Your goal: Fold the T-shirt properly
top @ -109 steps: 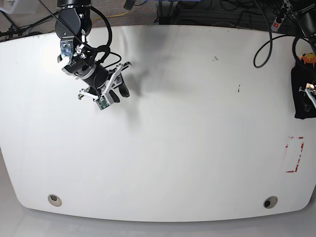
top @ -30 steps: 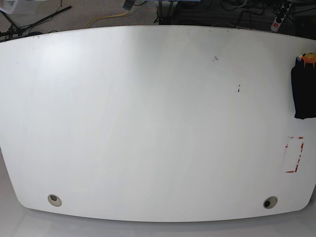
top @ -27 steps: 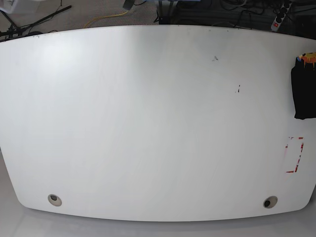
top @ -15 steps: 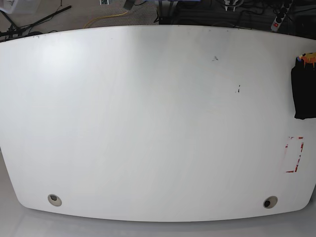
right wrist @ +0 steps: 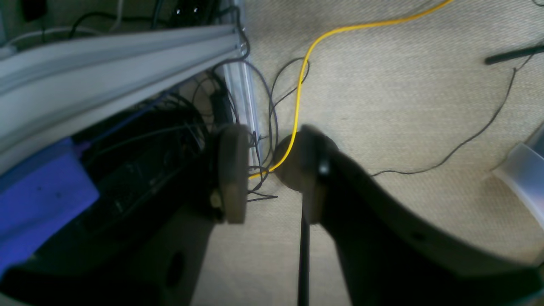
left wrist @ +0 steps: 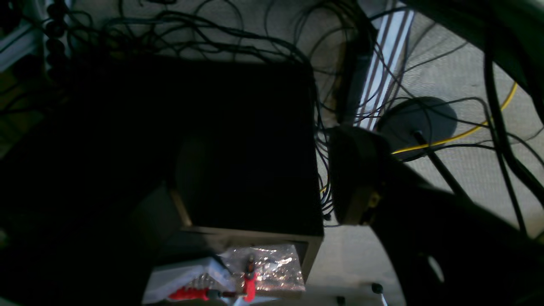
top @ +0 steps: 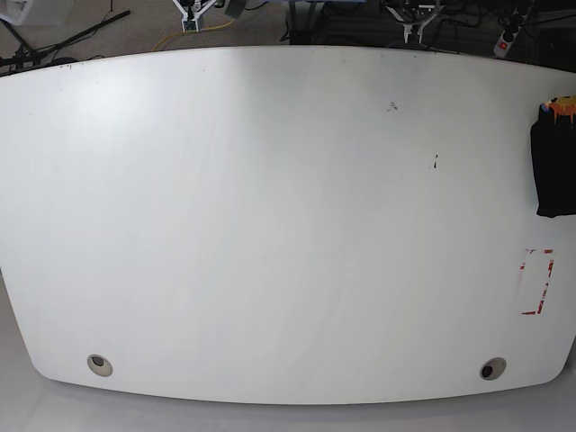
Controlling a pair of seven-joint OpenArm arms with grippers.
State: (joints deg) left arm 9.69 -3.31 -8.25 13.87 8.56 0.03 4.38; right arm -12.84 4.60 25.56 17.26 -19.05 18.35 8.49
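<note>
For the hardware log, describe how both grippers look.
The right gripper has two black, curved fingers ending in rounded, brownish pads. The left gripper seems the same build: one black, curved finger with a rounded tip shows clearly; the rest is in shadow. No markings are visible.

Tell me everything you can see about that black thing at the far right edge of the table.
The T-shirt shows only in the base view: printed black cloth gathered into a compact upright block at the white table's right edge, cut off by the frame. A colourful, mostly orange print shows at its top. Nothing grips it; folds and details are too dark to tell.
</note>
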